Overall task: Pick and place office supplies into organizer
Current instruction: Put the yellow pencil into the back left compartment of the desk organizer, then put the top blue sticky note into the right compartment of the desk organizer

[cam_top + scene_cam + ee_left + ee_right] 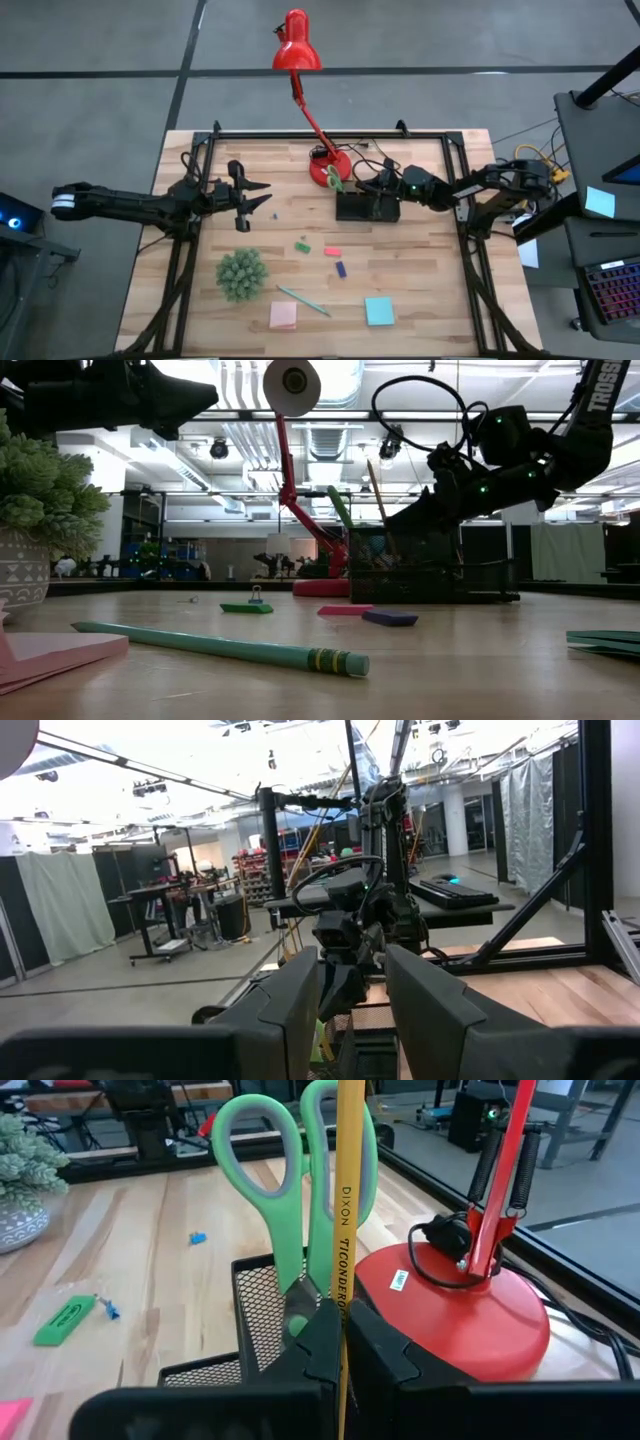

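Pencil: your right gripper (338, 1342) has its fingers pinched on the yellow pencil (349, 1210), which stands upright at the centre of the right wrist frame, its lower end down at the organizer.
Scissors: the green-handled scissors (300, 1190) stand blade-down in the organizer, just beside the pencil; you see their green loops above the mesh.
Organizer: the black mesh organizer (366, 206) sits right of centre in the high view, just beside the red lamp base (329, 167).
Right gripper: you find it over the organizer's upper edge in the high view, reaching in from the right.
Small pieces: the green piece (302, 246), the red-pink piece (332, 252) and the purple piece (340, 269) lie below the organizer, near the frame's centre and apart from one another.
Teal pencil: it (304, 301) lies slanted at lower centre.
Sticky pads: the pink pad (283, 316) and the light-blue pad (379, 311) lie along the bottom, on either side of the teal pencil's lower end.
Left gripper: your left gripper (247, 199) hangs above the table at centre left, fingers spread and holding nothing.
Green plant: the potted green plant (241, 274) sits at lower left, below the left gripper.
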Action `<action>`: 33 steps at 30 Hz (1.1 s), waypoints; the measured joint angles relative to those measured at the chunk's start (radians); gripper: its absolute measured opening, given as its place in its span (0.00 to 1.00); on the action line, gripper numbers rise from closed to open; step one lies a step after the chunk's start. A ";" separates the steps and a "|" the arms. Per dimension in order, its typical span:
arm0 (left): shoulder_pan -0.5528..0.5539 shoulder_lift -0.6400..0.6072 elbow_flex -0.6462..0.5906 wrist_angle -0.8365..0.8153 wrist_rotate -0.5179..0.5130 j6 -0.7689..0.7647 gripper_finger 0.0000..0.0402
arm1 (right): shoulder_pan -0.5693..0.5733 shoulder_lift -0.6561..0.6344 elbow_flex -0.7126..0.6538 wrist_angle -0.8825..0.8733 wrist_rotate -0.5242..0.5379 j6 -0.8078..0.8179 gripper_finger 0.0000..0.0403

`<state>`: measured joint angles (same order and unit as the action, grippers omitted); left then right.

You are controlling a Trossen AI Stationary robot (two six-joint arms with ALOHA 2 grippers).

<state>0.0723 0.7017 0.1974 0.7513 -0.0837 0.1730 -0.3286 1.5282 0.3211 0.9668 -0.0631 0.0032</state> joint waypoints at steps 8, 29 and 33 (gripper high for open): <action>0.000 0.000 0.000 0.000 0.000 0.000 0.27 | 0.000 -0.007 -0.002 -0.006 0.000 0.012 0.02; 0.000 0.000 0.000 0.000 0.000 0.000 0.27 | 0.001 -0.009 -0.002 -0.013 0.003 0.023 0.19; 0.000 0.000 0.000 0.000 0.000 0.000 0.27 | 0.001 -0.010 -0.002 -0.012 0.003 0.023 0.23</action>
<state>0.0723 0.7018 0.1974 0.7509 -0.0837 0.1726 -0.3279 1.5182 0.3187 0.9546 -0.0601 0.0265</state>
